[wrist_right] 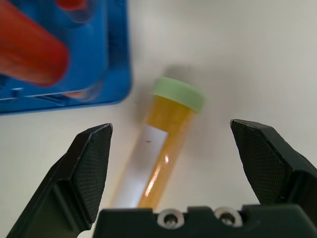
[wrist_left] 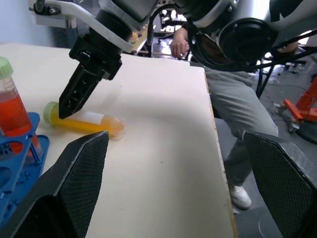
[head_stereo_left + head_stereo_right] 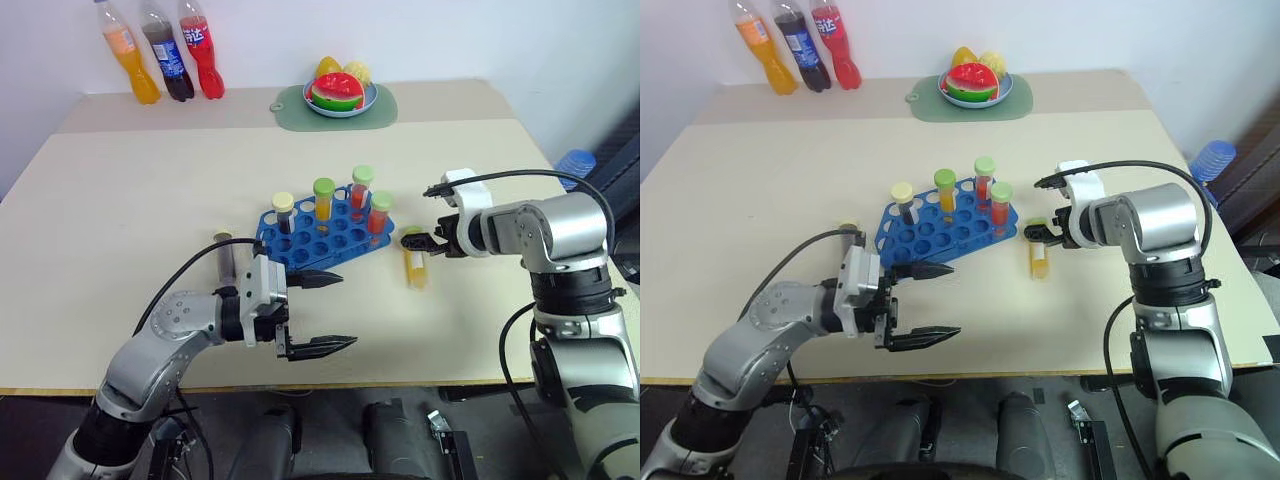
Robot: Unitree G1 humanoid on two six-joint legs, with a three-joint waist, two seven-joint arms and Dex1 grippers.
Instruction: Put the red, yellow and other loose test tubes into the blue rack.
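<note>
The blue rack (image 3: 300,240) stands mid-table and holds several capped tubes, among them a red one with a green cap (image 3: 379,214). A yellow test tube (image 3: 416,268) with a green cap and white label lies flat just right of the rack. My right gripper (image 3: 422,243) hovers open over its cap end, one finger on each side (image 1: 171,129). A dark brown tube (image 3: 225,258) lies left of the rack. My left gripper (image 3: 347,310) is open and empty in front of the rack, pointing right.
Three soda bottles (image 3: 160,50) stand at the back left. A plate of fruit (image 3: 340,95) sits on a green mat at the back. A person (image 2: 233,99) sits beyond the table's right edge.
</note>
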